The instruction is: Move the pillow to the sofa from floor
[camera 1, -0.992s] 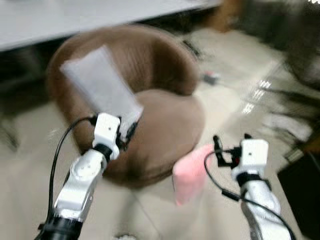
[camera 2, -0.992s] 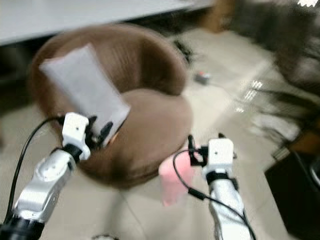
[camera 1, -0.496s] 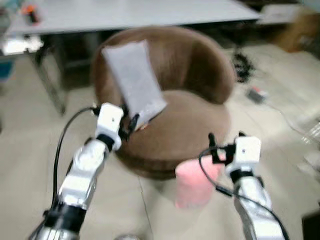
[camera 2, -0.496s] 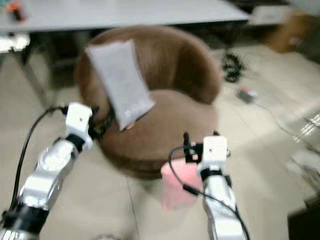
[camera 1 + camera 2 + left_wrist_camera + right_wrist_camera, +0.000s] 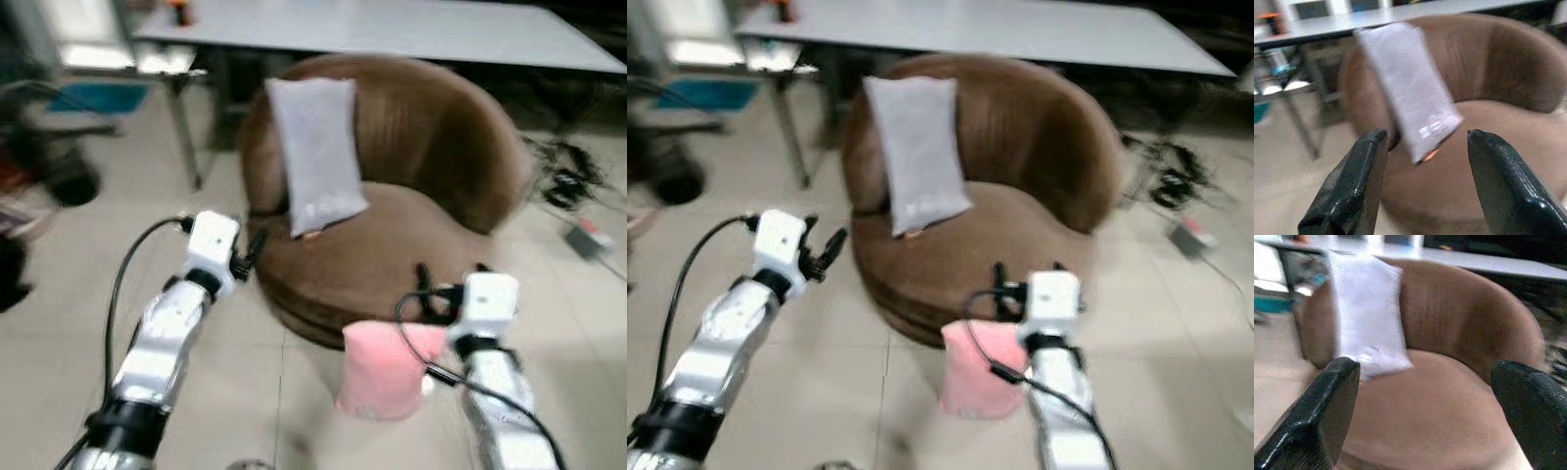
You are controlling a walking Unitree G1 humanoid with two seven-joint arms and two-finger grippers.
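A brown round sofa chair (image 5: 421,245) stands ahead, with a pale grey pillow (image 5: 315,157) leaning upright against its backrest. A pink pillow (image 5: 377,367) stands on the tiled floor by the sofa's front, just below and left of my right gripper (image 5: 451,274). That gripper is open and holds nothing; its wrist view looks between the fingers (image 5: 1317,421) at the sofa seat and the grey pillow (image 5: 1369,318). My left gripper (image 5: 828,250) hovers open and holding nothing at the sofa's left side, with the grey pillow (image 5: 1410,103) seen between its fingers (image 5: 1352,186).
A long grey table (image 5: 392,29) runs behind the sofa, one leg (image 5: 181,127) to the sofa's left. Cables and a small device (image 5: 578,206) lie on the floor at the right. Dark blurred objects (image 5: 59,176) sit at the left. Open tiled floor lies before the sofa.
The camera has swung left, so the sofa and pillows sit further right and the picture is sharper. Both arms keep the same raised pose with their grippers open.
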